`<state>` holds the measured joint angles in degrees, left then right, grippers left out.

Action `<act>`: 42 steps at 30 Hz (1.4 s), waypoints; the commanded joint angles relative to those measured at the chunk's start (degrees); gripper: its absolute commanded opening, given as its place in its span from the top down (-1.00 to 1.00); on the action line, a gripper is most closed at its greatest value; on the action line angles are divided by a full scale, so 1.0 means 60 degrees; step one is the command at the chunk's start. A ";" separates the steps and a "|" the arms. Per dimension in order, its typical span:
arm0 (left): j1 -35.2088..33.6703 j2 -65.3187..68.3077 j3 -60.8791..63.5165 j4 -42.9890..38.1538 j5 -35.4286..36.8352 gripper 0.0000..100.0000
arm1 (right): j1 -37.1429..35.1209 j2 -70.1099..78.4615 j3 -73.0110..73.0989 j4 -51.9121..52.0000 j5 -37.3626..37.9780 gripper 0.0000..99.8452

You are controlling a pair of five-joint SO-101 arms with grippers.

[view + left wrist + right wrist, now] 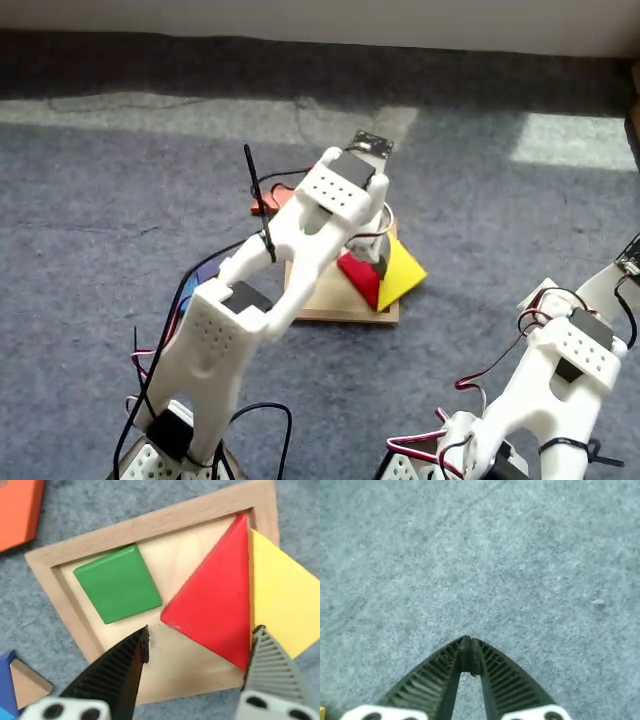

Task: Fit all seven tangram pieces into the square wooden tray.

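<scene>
While my L arm is hanging over the square wooden tray (150,522), my left gripper (200,634) is holding its jaws wide apart w/ nothing between them. The black fingertip (142,640) is hovering above bare tray floor just beside the green square (117,582), and the grey fingertip (260,640) is sitting above the seam btwn the red triangle (215,605) and the yellow triangle (282,595). Green is lying inside, tucked toward the tray corner nearest the orange piece (17,510), which is resting outside on the grey carpet (100,200). Red is lying in the tray w/ one tip reaching a corner. Yellow is touching red's edge and overhanging the tray rim on that side. A blue piece (5,680) is lying off the tray, near another corner. My right gripper (470,661) is holding its jaws pressed together, empty, above bare carpet well apart from the tray.
</scene>
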<state>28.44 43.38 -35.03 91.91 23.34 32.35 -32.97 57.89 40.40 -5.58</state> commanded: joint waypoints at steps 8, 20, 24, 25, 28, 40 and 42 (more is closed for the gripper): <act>-0.0256 -0.2000 -0.0344 0.0967 0.0029 0.36 | -0.0330 -0.0300 -0.0037 -0.0198 0.0015 0.98; -0.2044 -0.5092 0.1546 0.1407 -0.0571 0.36 | -0.3641 -0.0300 -0.1253 0.2000 0.1289 0.98; -0.2615 -0.6850 0.3011 0.1128 -0.1084 0.46 | -0.4388 -0.0300 -0.2190 0.2557 0.1289 0.98; -0.2777 -0.7363 0.3465 0.0923 -0.1245 0.47 | -0.4549 -0.0286 -0.2381 0.2601 0.1289 0.98; -0.3495 -0.8872 0.5018 0.0249 -0.1392 0.48 | -0.5018 0.0095 -0.2938 0.2630 0.1289 0.98; -0.6425 -1.4220 1.2505 -0.3429 -0.2110 0.48 | -0.6088 0.5018 -0.6601 0.2630 0.2139 0.98; -0.6879 -1.4894 1.3546 -0.3971 -0.2125 0.48 | -0.6088 0.5868 -0.7319 0.2630 0.2139 0.98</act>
<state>-9.19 -39.60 39.08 73.01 11.30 -3.52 -2.11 21.93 55.78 6.46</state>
